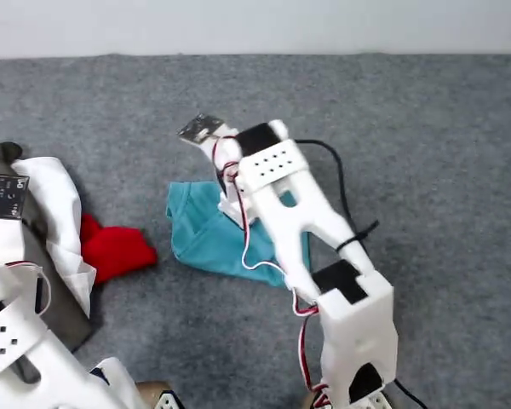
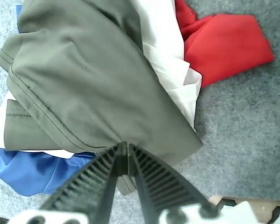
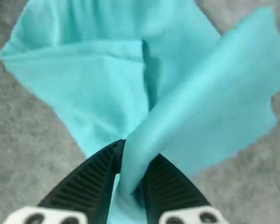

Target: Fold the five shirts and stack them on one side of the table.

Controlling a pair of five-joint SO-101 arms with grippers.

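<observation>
Right gripper (image 3: 133,156) fingers pinched shut on teal shirt (image 3: 79,79) fold; left gripper (image 2: 127,149) fingers shut on nothing above grey shirt (image 2: 84,79).

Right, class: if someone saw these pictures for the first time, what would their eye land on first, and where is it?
The teal shirt in the middle of the grey table, with a fold of it pinched between the right gripper's fingers. Next, the heap at the table's left side: a bright red shirt poking out beside a white shirt and a grey shirt, which the empty left gripper hovers over.
</observation>
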